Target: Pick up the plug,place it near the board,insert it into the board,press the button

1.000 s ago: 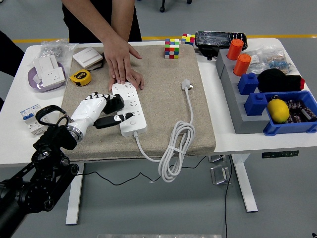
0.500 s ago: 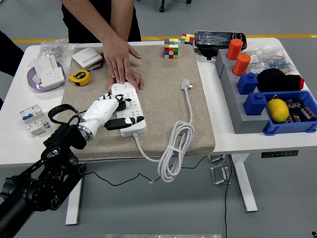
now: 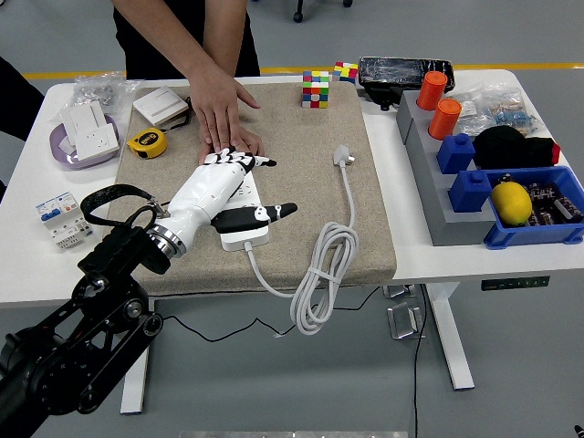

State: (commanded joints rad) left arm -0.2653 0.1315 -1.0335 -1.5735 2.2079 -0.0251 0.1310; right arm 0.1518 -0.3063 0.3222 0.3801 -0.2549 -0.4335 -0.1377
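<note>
The white power strip (image 3: 245, 240) lies on the beige mat (image 3: 301, 128), mostly covered by my left hand (image 3: 265, 187). That hand stretches over the strip with its fingers spread flat and holds nothing; its thumb (image 3: 274, 212) points right. A person's hand (image 3: 219, 109) presses on the strip's far end. The white plug (image 3: 343, 157) lies loose on the mat to the right, apart from my hand. Its cable runs down into a coil (image 3: 319, 274) that hangs over the mat's near edge.
Two Rubik's cubes (image 3: 317, 89) stand at the mat's far edge. At the left are a yellow tape measure (image 3: 146, 141), a socket in a purple bowl (image 3: 87, 137) and a breaker (image 3: 57, 219). At the right are a grey stand (image 3: 429, 182) with orange cylinders, and a blue bin (image 3: 538, 233) with a lemon.
My left hand has moved forward and right over the power strip, and its fingers have gone from curled to spread out. The person's hand and the plug have stayed put.
</note>
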